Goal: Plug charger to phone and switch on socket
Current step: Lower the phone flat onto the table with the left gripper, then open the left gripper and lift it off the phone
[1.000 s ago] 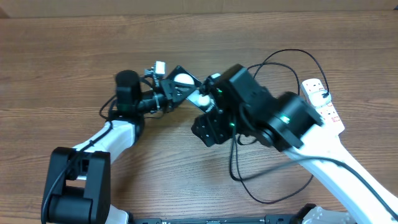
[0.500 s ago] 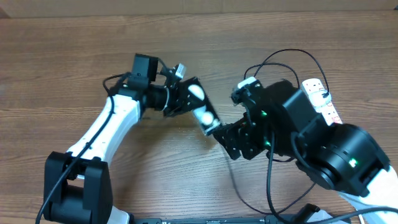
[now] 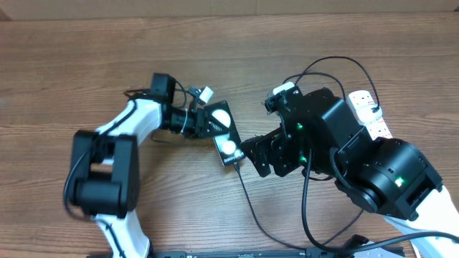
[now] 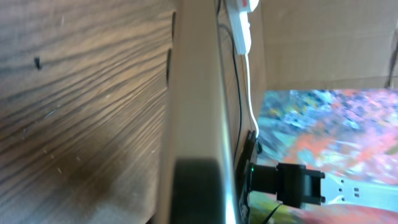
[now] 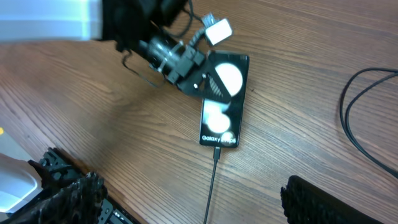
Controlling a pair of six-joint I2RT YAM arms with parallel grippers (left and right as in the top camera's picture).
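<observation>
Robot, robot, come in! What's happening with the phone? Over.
Left fingers shut on phone. Right fingers open, cable running below them. Cable tip at phone's bottom edge, looks plugged. Socket partly under right arm.

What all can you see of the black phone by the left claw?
The black glossy rectangular phone is held above the brown wooden table, dark screen up, mirroring two round white lights. White Galaxy lettering marks its lower end, where the thin black charger cable plugs in. The left claw grips its upper corner.
</observation>
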